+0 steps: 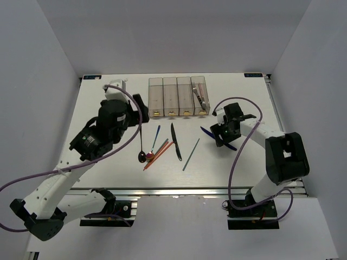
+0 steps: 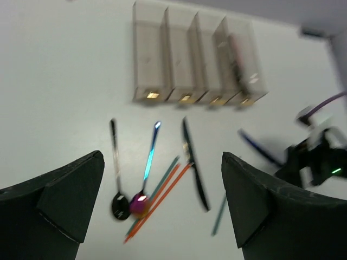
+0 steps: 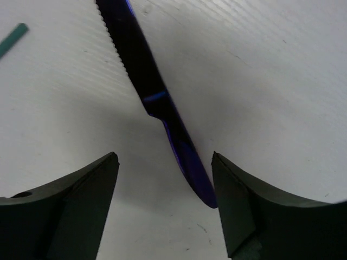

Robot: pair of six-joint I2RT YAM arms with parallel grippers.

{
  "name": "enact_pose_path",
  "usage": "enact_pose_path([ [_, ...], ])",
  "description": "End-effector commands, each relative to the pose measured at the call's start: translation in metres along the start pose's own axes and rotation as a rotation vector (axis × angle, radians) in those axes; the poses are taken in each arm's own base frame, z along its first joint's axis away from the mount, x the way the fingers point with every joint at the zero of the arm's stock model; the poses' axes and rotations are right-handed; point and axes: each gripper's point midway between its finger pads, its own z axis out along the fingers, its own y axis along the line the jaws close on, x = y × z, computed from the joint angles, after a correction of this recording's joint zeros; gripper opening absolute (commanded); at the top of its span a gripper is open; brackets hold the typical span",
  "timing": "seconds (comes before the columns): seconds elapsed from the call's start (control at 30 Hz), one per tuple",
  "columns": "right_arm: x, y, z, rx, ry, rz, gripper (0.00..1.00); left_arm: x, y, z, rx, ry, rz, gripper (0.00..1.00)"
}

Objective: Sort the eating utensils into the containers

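One blue knife (image 3: 135, 59) — diagonal, blade pointing left

Four joined translucent bins (image 1: 178, 96) at twelve o'clock; loose utensils (image 1: 175, 142) fanned mid-table; blue knife (image 3: 152, 92) flat at three o'clock.

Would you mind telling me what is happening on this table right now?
The right tool is open, low over a blue knife lying on the table, not gripping it. The left tool hangs open above the loose utensils. Utensils lie in the rightmost of the containers; the other three look empty.
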Motion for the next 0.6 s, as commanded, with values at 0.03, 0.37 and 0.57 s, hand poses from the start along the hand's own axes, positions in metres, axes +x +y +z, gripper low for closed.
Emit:
enact_pose_path([
  [0.03,-0.013,-0.016,-0.002,0.022,0.012,-0.032,0.72,0.051,0.057,-0.024,-0.132,0.148,0.190,0.98],
  [0.37,0.038,-0.016,0.036,0.008,0.250,0.013,0.44,0.085,0.093,-0.035,-0.181,0.141,0.223,0.98],
  [0.57,0.052,-0.019,0.037,0.075,0.291,0.028,0.14,0.087,0.097,-0.038,-0.172,0.104,0.202,0.98],
])
